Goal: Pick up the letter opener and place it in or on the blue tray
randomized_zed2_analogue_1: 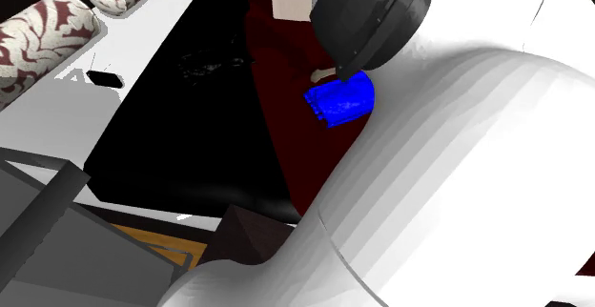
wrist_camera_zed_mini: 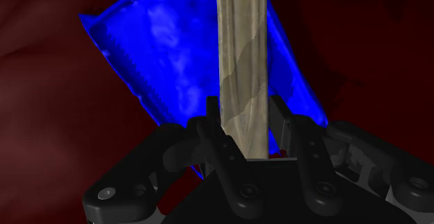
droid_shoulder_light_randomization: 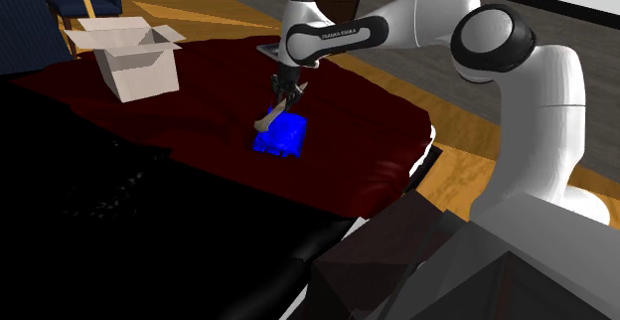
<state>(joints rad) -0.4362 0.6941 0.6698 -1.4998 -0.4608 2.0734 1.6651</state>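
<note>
While the letter opener (wrist_camera_zed_mini: 243, 62), a pale beige strip with a darker band across it, is clasped between the two black fingers (wrist_camera_zed_mini: 211, 115) of the tool (wrist_camera_zed_mini: 245, 108), it is carried over the blue tray (wrist_camera_zed_mini: 167, 56), along whose length its free end is pointed in the wrist view. In the shoulder view the tool (droid_shoulder_light_randomization: 286, 97) is seen hanging just above the blue tray (droid_shoulder_light_randomization: 281, 136), and the letter opener (droid_shoulder_light_randomization: 270, 119) is seen slanting down from the fingers towards the tray's rim on that view's left. Whether its tip is touching the tray cannot be told. The blue tray is set on a bed (droid_shoulder_light_randomization: 199, 89) covered in dark red, much of which is lost in black shade towards the shoulder view's lower left. An open pale box (droid_shoulder_light_randomization: 139, 60) is stood on the same bed, well apart from the tray, towards the upper left. The white arm (droid_shoulder_light_randomization: 397, 25) is stretched from the stand (droid_shoulder_light_randomization: 477, 268) at the lower right across to the tray. In the second exterior view the blue tray (randomized_zed2_analogue_1: 340, 99) is glimpsed between a dark joint and the arm's white shell, and two cushions (randomized_zed2_analogue_1: 43, 33) patterned in white and dark red are seen at the upper left.
</note>
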